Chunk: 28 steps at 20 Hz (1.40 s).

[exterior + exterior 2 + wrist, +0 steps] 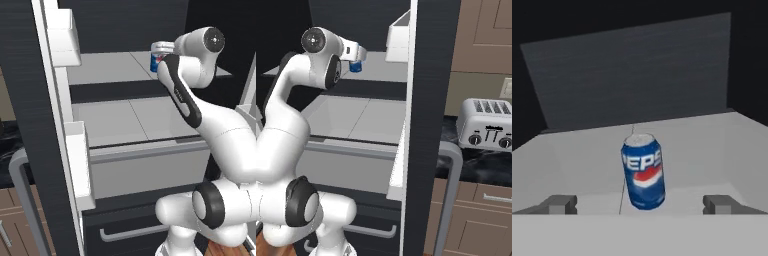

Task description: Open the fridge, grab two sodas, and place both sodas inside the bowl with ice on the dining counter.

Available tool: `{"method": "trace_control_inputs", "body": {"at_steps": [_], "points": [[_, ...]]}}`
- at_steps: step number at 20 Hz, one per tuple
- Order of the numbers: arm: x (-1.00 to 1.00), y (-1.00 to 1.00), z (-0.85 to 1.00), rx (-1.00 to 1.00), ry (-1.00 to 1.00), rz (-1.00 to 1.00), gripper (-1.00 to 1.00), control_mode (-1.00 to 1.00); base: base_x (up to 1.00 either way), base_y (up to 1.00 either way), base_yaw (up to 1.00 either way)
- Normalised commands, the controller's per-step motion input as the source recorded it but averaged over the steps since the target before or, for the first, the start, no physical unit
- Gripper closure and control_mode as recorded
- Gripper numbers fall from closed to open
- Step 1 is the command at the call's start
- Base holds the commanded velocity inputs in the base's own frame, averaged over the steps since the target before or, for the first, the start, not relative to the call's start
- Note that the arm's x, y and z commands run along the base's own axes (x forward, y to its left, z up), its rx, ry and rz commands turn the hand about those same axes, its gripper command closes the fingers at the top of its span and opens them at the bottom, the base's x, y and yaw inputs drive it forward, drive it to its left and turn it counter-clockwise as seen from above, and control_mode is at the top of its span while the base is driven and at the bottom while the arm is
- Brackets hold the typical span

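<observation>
1. blue soda can (643,171): stands on the upper light grey shelf (107,67) inside the fridge, near the seam between the two shelf panels; in the hand view it sits between the two fingertips and a little beyond them, touching neither.
2. long axis of the can: runs top to base and is upright on the shelf; its slight lean in the hand view is judged to come from the roll of the camera. the silver top faces up, and the red-and-white logo faces the gripper.
3. gripper (642,204): jaws spread wide, holding nothing; one dark fingertip (559,204) lies to each side of the can, leaving clear gaps. in the left base view the hand (167,48) is level with the can (156,61), which shows just beside it.
4. fridge door (428,100): swung open, its white inner bins (398,37) exposed. the lower shelf (132,120) and the grey drawer front (150,170) beneath it are visible; the bottom black drawer with a horizontal handle (132,232) is closed.
5. progress, as judged: the fridge is open, and the first can is lined up but not yet gripped. left to do: close on it, carry it to the bowl, then fetch the second soda.
6. surroundings: a silver toaster (486,131) on the dark wall counter (481,162), well apart from the work.
</observation>
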Motion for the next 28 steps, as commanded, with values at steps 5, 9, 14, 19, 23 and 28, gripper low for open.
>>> {"method": "trace_control_inputs", "body": {"at_steps": [5, 9, 14, 19, 23, 28], "points": [[0.38, 0.0, 0.0, 0.0, 0.05, 0.0, -1.0, -1.0, 0.0, 0.0, 0.0], [0.35, 0.0, 0.0, 0.0, 0.05, 0.0, -1.0, -1.0, 0.0, 0.0, 0.0], [0.32, 0.0, 0.0, 0.0, 0.07, 0.0, -1.0, -1.0, 0.0, 0.0, 0.0], [0.25, 0.0, 0.0, 0.0, 0.09, 0.0, -1.0, -1.0, 0.0, 0.0, 0.0], [0.24, 0.0, 0.0, 0.0, 0.11, 0.0, -1.0, -1.0, 0.0, 0.0, 0.0], [0.21, 0.0, 0.0, 0.0, 0.1, 0.0, -1.0, -1.0, 0.0, 0.0, 0.0]]}}
